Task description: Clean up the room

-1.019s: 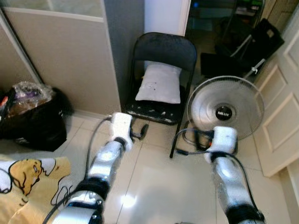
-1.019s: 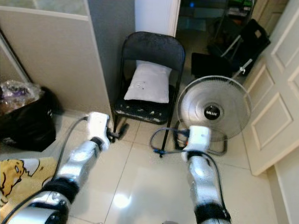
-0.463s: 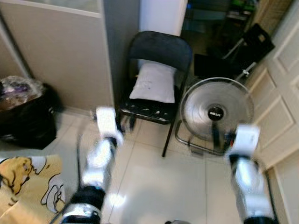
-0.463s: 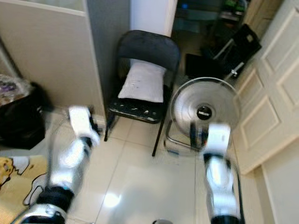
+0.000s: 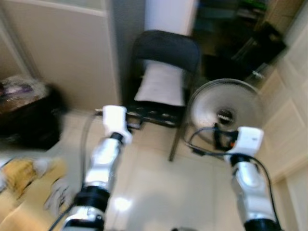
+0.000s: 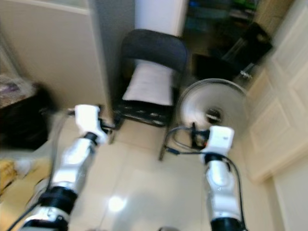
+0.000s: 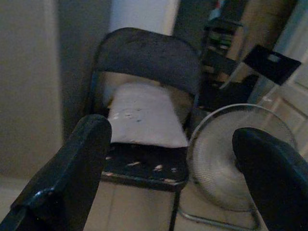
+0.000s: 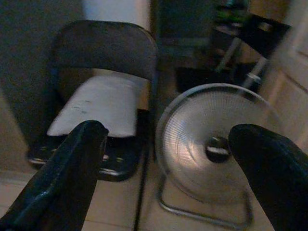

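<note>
Room, tidying barely begun by the look of it; nothing carried.
- Tiled floor [image 5: 159, 187]: bare ahead of the robot; a yellow printed bedspread [image 5: 24, 180] lies blurred on the bed at its left edge.
- Folding chair [image 7: 144, 62], black, against the wall.
- Floor fan [image 8: 216, 144], just beside the chair.
- Black bag [image 5: 29, 125], stuffed, far left.
- White pillow [image 7: 144, 115], on the chair seat.
- Left gripper [image 7: 178, 178]: fingers wide apart, empty, facing the chair.
- Right gripper [image 8: 168, 178]: fingers wide apart, empty, facing the fan.
</note>
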Robot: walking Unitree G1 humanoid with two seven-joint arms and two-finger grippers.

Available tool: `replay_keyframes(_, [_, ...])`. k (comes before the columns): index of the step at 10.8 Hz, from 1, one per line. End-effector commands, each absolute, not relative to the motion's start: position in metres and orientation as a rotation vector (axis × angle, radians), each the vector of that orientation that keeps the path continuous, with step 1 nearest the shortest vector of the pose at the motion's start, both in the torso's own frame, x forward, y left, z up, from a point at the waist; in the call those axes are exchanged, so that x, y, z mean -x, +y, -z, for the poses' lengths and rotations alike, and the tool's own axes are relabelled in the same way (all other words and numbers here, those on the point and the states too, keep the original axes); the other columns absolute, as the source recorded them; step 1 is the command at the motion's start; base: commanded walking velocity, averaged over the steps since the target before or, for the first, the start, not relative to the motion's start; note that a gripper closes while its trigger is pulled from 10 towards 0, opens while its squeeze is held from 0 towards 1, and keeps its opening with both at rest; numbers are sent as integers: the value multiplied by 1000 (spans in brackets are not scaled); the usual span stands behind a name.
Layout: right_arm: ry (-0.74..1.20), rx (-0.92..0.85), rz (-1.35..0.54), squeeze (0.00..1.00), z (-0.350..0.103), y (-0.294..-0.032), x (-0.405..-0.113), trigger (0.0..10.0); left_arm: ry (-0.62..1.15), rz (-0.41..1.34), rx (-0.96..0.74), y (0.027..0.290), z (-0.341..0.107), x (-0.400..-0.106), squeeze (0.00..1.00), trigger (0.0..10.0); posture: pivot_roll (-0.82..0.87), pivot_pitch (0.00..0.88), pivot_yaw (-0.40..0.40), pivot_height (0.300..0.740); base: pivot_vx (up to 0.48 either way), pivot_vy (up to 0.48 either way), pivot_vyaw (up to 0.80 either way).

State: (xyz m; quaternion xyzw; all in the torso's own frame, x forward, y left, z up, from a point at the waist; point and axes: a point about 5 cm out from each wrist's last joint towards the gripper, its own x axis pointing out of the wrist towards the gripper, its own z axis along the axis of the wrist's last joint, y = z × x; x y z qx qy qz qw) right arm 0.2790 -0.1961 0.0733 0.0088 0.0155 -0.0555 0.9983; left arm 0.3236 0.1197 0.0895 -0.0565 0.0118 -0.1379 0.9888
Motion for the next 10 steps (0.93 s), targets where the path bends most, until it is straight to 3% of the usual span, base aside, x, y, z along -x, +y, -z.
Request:
replay_keyframes(1, [42,-39,96,0,-72,-190,-282,10000,42,252,105,130,-88,-324,0,10000,-89,0,-13,740,0,480,638])
replay_keyframes(2, [54,-47,85,0,-68,-189,-282,10000,62,246,66,132,-85,-326,0,10000,-91,0,-6,740,0,480,581])
replay_keyframes(8, [97,-68,64,0,-57,-194,-276,10000,156,160,119,139,-66,-323,0,10000,-122,0,21,740,0,0,507])
replay_keyframes(10, [93,-87,47,0,-58,-193,-278,10000,127,184,120,134,-70,-322,0,10000,-123,0,31,740,0,452,475])
